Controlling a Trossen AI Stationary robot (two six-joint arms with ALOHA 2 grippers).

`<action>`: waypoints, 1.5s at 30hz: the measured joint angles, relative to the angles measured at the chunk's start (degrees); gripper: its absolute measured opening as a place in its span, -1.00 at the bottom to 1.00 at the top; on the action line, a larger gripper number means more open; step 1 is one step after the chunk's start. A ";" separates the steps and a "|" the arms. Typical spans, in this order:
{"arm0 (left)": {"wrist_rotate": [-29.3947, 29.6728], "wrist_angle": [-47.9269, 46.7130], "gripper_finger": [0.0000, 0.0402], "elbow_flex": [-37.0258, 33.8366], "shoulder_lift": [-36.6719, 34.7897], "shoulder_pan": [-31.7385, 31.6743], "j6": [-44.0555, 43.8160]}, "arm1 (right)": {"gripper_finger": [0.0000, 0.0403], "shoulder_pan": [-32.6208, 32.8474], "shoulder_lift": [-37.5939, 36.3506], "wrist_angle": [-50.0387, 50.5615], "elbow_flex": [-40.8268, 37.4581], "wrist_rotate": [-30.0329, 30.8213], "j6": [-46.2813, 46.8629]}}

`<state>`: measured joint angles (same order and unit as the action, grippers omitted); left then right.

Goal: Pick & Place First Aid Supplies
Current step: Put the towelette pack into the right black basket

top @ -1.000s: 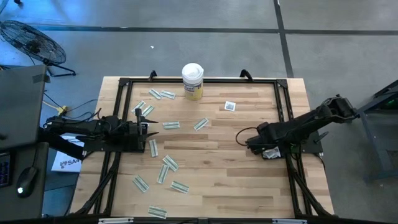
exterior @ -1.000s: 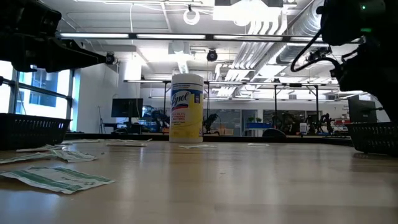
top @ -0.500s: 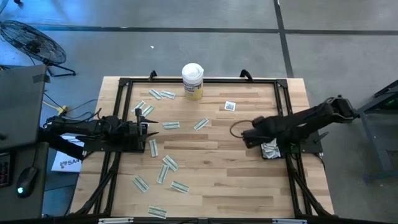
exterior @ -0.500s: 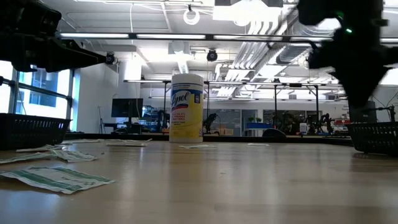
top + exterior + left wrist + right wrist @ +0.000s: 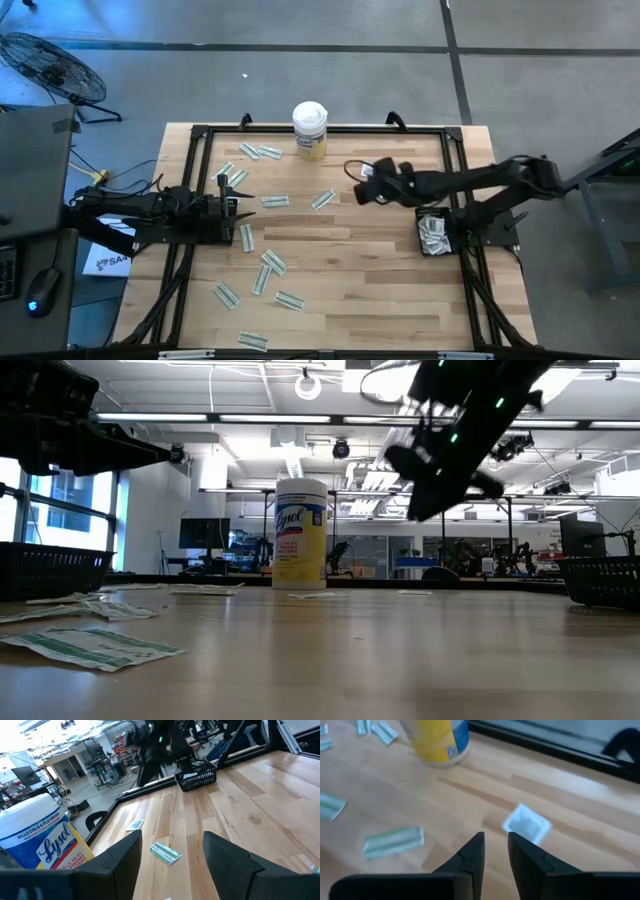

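Observation:
Several pale green-white strips lie flat on the wooden table (image 5: 340,260), among them one (image 5: 323,200) near the middle and one (image 5: 394,840) in the right wrist view. A small white square packet (image 5: 370,170) lies flat at the far right. My right gripper (image 5: 361,192) (image 5: 495,845) hovers above the table just on the near side of that packet (image 5: 526,825), slanting down, its fingers a little apart with nothing between them. My left gripper (image 5: 241,200) (image 5: 170,855) waits level at the left, open and empty.
A white-lidded yellow canister (image 5: 310,130) stands at the far edge. A small black basket (image 5: 434,234) with packets in it stands at the right edge, also seen as the basket (image 5: 197,774) in the left wrist view. A black frame (image 5: 455,170) borders the table.
My right gripper has swung from over the basket at the table's right edge toward the far left, across the table to the white square packet. It has also turned at the wrist on the way. The left arm has kept still.

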<state>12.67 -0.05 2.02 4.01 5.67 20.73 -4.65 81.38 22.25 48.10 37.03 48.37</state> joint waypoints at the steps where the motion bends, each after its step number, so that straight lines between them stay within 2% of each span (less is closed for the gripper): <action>1: 0.00 -0.01 0.03 0.00 -0.02 -0.01 0.00 | -0.61 -1.24 1.60 -3.64 -0.86 -0.29 -1.36; 4: 0.00 -0.02 0.03 0.00 -0.02 -0.01 -0.02 | -0.61 -4.70 7.45 -8.80 -1.29 -0.53 -3.52; 12: 0.00 -0.02 0.03 0.00 0.00 -0.02 0.00 | -0.61 -10.84 22.19 -8.79 4.14 -1.42 0.27; 16: 0.00 -0.02 0.03 0.00 -0.01 -0.01 -0.02 | -0.61 -13.49 25.50 -8.82 5.39 -3.31 0.79; 23: 0.00 -0.02 0.03 0.00 -0.02 -0.02 -0.02 | -0.61 -14.57 26.10 -8.93 5.55 -5.23 2.59; 28: 0.01 -0.02 0.03 0.00 0.00 -0.01 -0.02 | -0.56 -12.79 25.97 -7.80 5.66 -7.98 2.15; 38: 0.01 -0.02 0.03 0.00 -0.01 -0.02 -0.01 | -0.54 -1.53 24.99 -6.41 5.57 -8.82 5.48; 41: 0.01 -0.02 0.03 0.00 -0.02 -0.01 -0.01 | -0.54 1.11 23.42 -5.36 5.29 -7.18 7.84; 45: 0.01 -0.02 0.03 0.00 0.00 -0.02 -0.02 | -0.54 3.28 21.94 -6.74 5.42 -1.54 7.12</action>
<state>12.67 -0.08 2.02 4.01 5.65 20.71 -1.37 103.32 15.51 53.52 35.49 55.49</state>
